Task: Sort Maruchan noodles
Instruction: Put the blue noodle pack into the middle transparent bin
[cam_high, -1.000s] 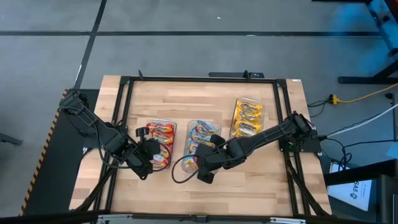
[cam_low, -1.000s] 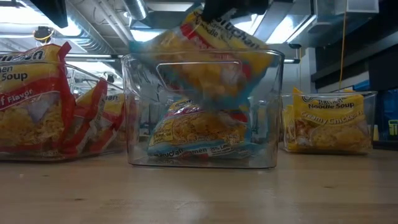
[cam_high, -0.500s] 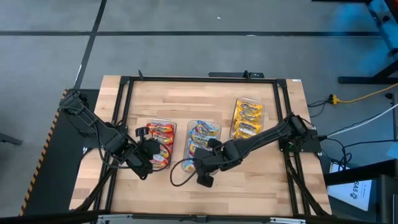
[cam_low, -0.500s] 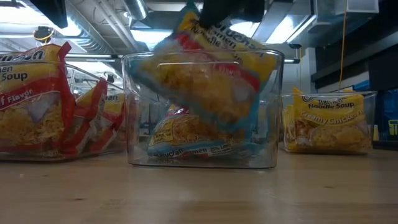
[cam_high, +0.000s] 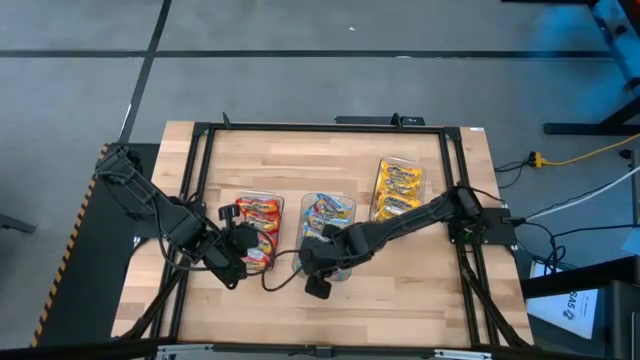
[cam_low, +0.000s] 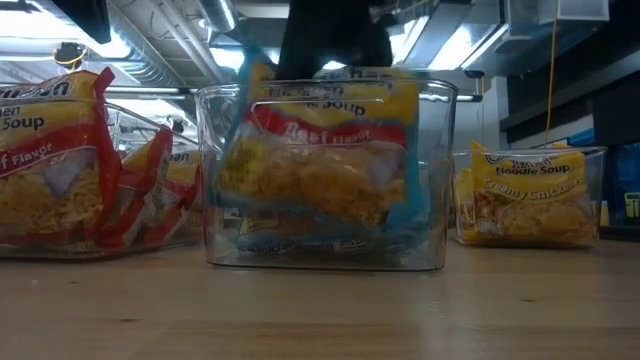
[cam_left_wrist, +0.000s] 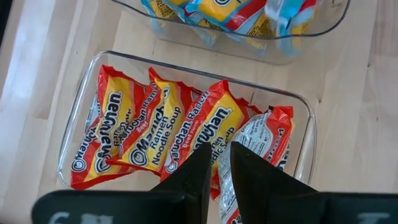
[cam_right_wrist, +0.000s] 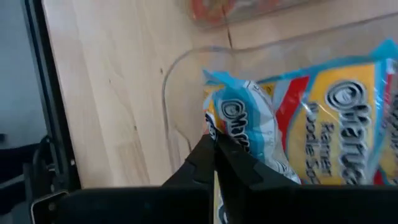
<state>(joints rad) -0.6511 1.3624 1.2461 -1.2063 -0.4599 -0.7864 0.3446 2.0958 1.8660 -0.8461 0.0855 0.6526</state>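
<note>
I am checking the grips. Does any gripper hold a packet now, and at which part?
The right gripper pinches a blue packet at its edge, inside the middle tray. The left gripper holds nothing above the red packets.

We see red-and-yellow packets (cam_left_wrist: 155, 134) in the tray left of the middle tray (cam_low: 440, 180), blue-edged yellow packets (cam_low: 320, 165) inside it, plain yellow packets (cam_high: 398, 190) to its right.

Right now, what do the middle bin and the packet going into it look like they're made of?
Middle bin: clear rigid plastic by the look, glossy; packets show through its walls. Blue-edged packet: thin printed plastic film, crinkled and shiny. Right gripper is at its edge.
</note>
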